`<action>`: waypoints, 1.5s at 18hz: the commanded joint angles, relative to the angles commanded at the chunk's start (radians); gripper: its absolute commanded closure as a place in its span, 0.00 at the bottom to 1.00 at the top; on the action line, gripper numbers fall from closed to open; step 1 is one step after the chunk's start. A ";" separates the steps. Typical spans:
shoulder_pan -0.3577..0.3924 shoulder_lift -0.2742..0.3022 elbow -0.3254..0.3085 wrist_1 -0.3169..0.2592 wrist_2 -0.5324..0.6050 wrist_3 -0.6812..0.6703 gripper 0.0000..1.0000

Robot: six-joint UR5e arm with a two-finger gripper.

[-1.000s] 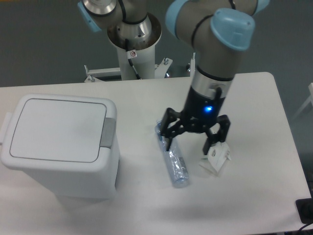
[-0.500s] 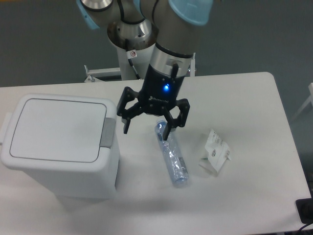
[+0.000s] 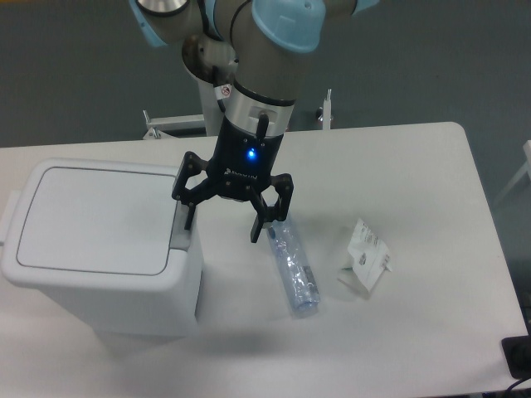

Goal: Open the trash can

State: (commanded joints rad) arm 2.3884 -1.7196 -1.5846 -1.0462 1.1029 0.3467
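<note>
White plastic, stiff and smooth, made up the bin (image 3: pixel 99 249), which stood at the left of the desk (image 3: pixel 415 166) with its flat lid (image 3: pixel 95 220) down. It looked hollow and light for its bulk, so I judged a hard sideways shove could slide it across the desk rather than work the catch. The lid had no lip worth pinching. The grey tab (image 3: pixel 179 236) on its right edge was the place to act on, pressed straight down. My hand (image 3: pixel 221 224) hung with its fingers spread apart and nothing between them, one fingertip (image 3: pixel 189 222) over that tab; I could not tell whether it touched. Just beside the bin to the right lay a clear bottle (image 3: pixel 294 274), and further right a small card (image 3: pixel 367 259), both clear of the lid's swing, I thought.
</note>
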 joint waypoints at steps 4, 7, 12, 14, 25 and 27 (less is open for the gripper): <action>0.000 -0.006 0.003 0.006 0.002 0.000 0.00; 0.000 -0.006 0.003 0.008 0.002 0.000 0.00; 0.000 -0.008 0.003 0.008 0.002 0.000 0.00; 0.000 -0.006 0.008 0.006 0.002 -0.002 0.00; 0.129 -0.049 0.098 0.017 0.020 0.021 0.00; 0.184 -0.046 0.091 0.009 0.043 0.063 0.00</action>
State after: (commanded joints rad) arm 2.5723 -1.7656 -1.4941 -1.0369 1.1458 0.4094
